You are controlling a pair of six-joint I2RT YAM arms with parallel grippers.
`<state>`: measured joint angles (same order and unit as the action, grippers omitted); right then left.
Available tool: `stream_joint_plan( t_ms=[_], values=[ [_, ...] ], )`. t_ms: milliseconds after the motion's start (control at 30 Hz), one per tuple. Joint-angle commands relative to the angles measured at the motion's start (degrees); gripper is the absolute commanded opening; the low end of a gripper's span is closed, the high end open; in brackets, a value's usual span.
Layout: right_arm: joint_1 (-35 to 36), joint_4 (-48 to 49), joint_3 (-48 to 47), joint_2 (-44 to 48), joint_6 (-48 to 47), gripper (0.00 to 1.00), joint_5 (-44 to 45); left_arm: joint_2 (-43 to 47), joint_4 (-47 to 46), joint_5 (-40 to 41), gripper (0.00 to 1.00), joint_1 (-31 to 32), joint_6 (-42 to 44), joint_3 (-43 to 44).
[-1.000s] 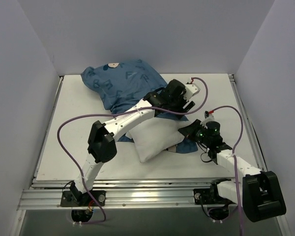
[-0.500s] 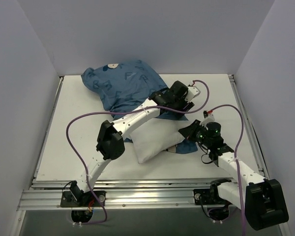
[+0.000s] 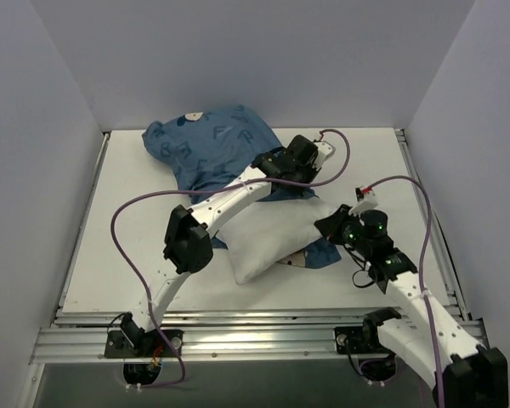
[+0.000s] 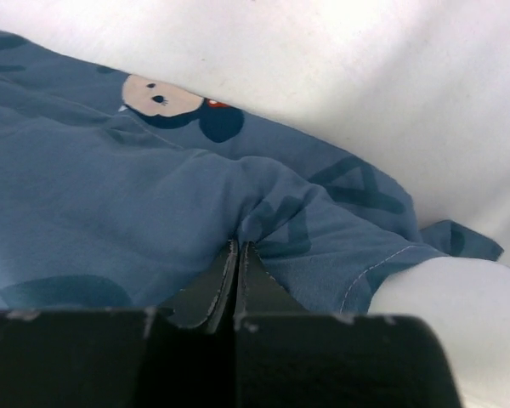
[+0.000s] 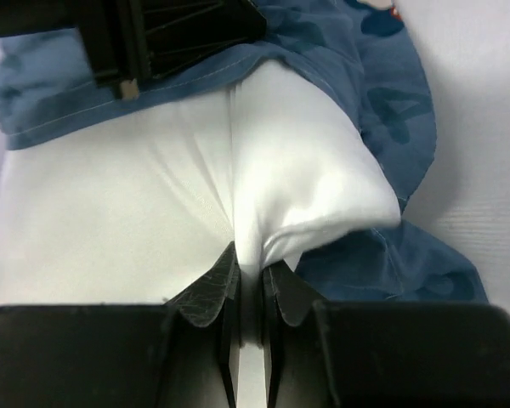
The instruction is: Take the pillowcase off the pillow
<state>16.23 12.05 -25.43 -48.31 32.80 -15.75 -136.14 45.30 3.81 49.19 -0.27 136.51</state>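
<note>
My left gripper point(image 4: 239, 248) pinches a fold of the pillowcase point(image 4: 110, 195); my right gripper point(image 5: 249, 259) pinches the pillow point(image 5: 110, 187) at its right end.

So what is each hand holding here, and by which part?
The left hand pinches a fold of the pillowcase near its hem; the right hand pinches a fold of the exposed pillow.

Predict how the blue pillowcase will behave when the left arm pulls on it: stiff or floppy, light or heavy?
Probably floppy: the pillowcase bunches into a fold where the left jaws pinch it. Likely light for its size, since it lies in soft wrinkles around the pillow.
</note>
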Motion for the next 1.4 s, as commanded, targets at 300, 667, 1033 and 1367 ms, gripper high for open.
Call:
stream_joint_plan(
  t_ms=[300,667,1033,1367],
  values=[
    [-0.14,-27.24,-18.85,21.68,-3.97,0.0,-4.81,4.22,-10.58,30.46,0.02,-22.11,-5.53,-1.07],
    [-0.06,-36.74,-27.66,19.41,-7.48,0.0,4.57,2.89,-12.26,31.17,0.02,-26.07,-4.46,-4.15],
    [-0.14,-33.15,-22.38,4.47,-6.25,0.09,18.29,27.45,-18.13,16.6,0.8,-17.73,-15.97,-23.53],
    [-0.41,-29.38,-26.6,-4.95,-8.62,0.76,23.57,56.67,-26.06,9.55,0.93,-10.88,-23.8,-57.47]
  ],
)
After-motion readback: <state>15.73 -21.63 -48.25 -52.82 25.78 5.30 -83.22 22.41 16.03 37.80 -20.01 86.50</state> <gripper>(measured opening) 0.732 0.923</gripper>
